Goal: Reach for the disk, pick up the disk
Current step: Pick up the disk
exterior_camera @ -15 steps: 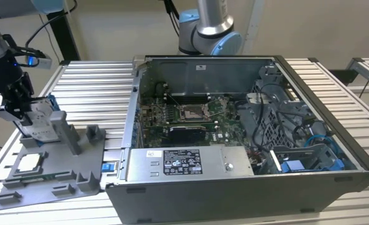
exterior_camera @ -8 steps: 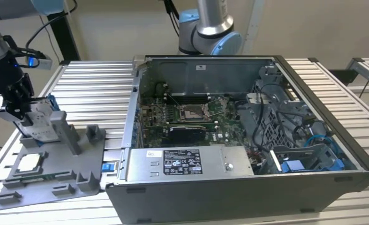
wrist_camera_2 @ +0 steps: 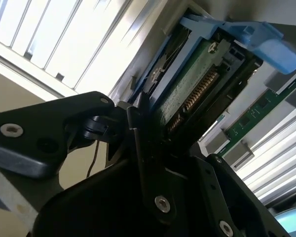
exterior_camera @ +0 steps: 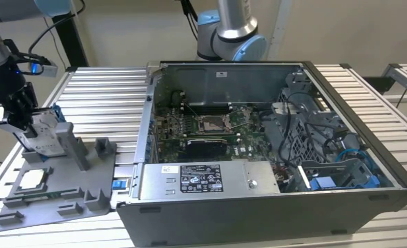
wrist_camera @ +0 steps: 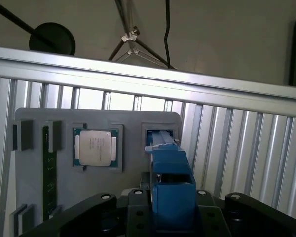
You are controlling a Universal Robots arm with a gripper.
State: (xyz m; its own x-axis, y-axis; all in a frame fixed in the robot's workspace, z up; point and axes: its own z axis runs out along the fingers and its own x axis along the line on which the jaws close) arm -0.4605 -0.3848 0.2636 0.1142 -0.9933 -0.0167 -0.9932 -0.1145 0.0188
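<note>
My gripper [exterior_camera: 24, 124] straddles the disk [exterior_camera: 48, 132], upright in the grey holder [exterior_camera: 79, 147] at the exterior view's left; whether it's clamped, I cannot tell. It looks stiff, weighty and fragile, so I'd hold the flat faces.

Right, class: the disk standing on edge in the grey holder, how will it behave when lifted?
Probably stiff and heavy for its size: the disk looks like a metal body in a blue bracket. Its bare green circuit board looks fragile. Standing on edge in the grey holder, it could tip once freed.
</note>
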